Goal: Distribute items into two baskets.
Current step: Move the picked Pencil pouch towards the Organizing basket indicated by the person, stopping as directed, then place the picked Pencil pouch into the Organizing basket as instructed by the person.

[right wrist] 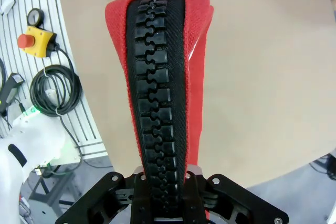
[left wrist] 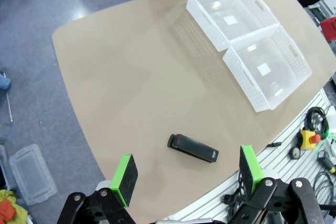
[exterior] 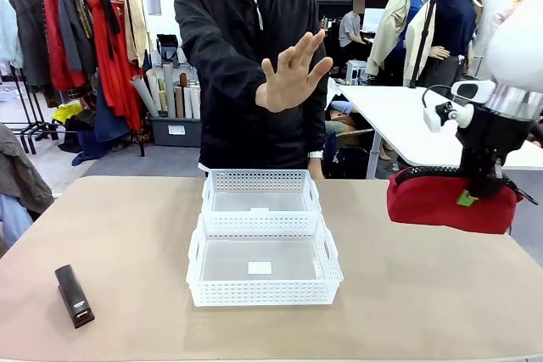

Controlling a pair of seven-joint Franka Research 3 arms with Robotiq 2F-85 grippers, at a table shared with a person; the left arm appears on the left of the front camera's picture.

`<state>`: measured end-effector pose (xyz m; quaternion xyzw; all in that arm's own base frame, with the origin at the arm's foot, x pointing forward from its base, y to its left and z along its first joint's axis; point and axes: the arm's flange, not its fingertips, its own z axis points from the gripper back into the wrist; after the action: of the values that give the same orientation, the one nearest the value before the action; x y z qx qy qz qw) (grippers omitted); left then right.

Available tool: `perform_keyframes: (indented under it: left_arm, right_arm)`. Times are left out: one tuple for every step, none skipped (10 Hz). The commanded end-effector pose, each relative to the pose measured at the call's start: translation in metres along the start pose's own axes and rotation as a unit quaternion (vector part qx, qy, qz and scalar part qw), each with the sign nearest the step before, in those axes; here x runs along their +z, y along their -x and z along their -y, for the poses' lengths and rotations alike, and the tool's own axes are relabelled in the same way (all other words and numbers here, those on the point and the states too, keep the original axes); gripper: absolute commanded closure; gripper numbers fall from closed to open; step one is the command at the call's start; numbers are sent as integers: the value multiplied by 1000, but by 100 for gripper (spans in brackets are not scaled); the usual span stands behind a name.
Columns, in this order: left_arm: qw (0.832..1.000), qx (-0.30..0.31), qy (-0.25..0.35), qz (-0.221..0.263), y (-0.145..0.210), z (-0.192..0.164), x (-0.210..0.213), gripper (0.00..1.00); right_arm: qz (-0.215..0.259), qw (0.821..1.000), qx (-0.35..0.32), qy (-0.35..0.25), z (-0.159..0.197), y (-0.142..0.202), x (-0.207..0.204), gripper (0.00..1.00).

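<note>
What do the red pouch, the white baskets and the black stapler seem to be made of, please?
The red soft pouch with black zipper looks like matte woven fabric, by its visible weave. The near white rectangular basket and the far white rectangular basket look like moulded, slightly glossy plastic with perforated walls. The small black elongated stapler has a smooth shell, plastic or painted metal.

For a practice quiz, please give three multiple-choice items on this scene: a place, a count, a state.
1. Where is the stapler? A in a basket; B on the table; C on the floor.
2. How many baskets? A one; B two; C three.
3. The red pouch is: A held by the right fingers; B in a basket; C flat on the table.
Key: 1B, it lies on bare tabletop; 2B, two white ones stand together; 3A, fingers clamp it aloft.
</note>
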<state>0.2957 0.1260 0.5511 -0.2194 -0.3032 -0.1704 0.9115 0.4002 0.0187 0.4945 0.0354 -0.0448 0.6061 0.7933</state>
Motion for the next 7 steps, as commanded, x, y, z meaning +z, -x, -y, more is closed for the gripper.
perform_keyframes:
  left_arm:
    - [1000,-4,6,5,0,0,-1,0]
    - [1000,-4,6,5,0,0,-1,0]
    - [1000,-4,6,5,0,0,-1,0]
    - [1000,-4,6,5,0,0,-1,0]
    - [1000,-4,6,5,0,0,-1,0]
    - [1000,-4,6,5,0,0,-1,0]
    - [1000,-4,6,5,0,0,-1,0]
  right_arm:
    - [4,1000,-1,5,-2,2,1,100]
    - [4,1000,-1,5,-2,2,1,100]
    - [4,1000,-1,5,-2,2,1,100]
    - [4,1000,-1,5,-2,2,1,100]
    - [4,1000,-1,5,-2,2,1,100]
    - [4,1000,-1,5,-2,2,1,100]
    - [4,1000,-1,5,-2,2,1,100]
